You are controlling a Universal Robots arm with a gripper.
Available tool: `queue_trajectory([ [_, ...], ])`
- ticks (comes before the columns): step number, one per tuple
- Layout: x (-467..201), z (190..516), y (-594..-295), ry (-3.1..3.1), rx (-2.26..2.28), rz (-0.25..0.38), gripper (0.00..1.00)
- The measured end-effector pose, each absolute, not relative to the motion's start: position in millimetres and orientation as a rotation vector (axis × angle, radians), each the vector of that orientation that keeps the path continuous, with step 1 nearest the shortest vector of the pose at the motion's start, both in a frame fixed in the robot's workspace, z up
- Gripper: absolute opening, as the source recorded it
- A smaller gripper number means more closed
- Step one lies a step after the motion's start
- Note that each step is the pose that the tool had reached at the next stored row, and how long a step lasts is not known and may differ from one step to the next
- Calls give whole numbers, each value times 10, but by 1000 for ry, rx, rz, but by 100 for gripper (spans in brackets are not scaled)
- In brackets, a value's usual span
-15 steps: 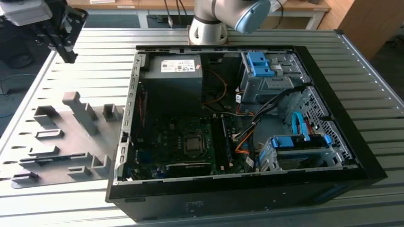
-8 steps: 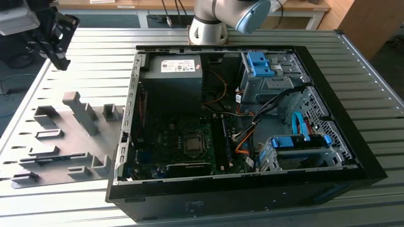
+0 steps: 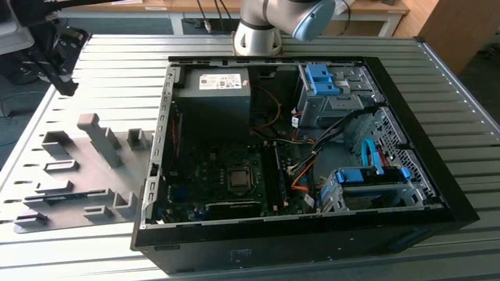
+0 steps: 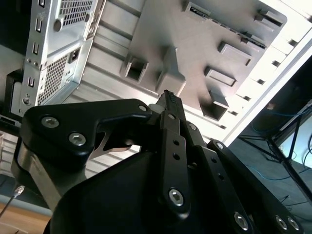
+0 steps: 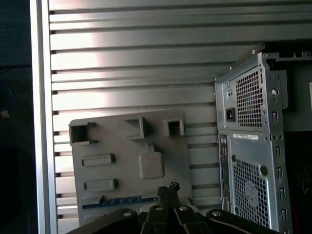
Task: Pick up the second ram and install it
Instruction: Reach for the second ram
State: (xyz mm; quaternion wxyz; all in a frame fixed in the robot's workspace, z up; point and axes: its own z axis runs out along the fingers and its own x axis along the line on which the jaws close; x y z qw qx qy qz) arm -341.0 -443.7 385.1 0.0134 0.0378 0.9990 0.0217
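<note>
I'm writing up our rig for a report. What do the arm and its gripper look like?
In the exterior view, the arm has silver-grey tubular joints, one closed by a light blue cap. The gripper, seen in both wrist views, is matte black. It is built of flat linkage bars pinned with silver round-headed screws on a bulky black body.
</note>
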Motion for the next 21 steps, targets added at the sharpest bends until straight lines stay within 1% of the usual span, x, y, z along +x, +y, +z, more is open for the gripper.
queue_trajectory([
  [21, -3596, 3777, -4671, 3112, 118, 68, 10],
])
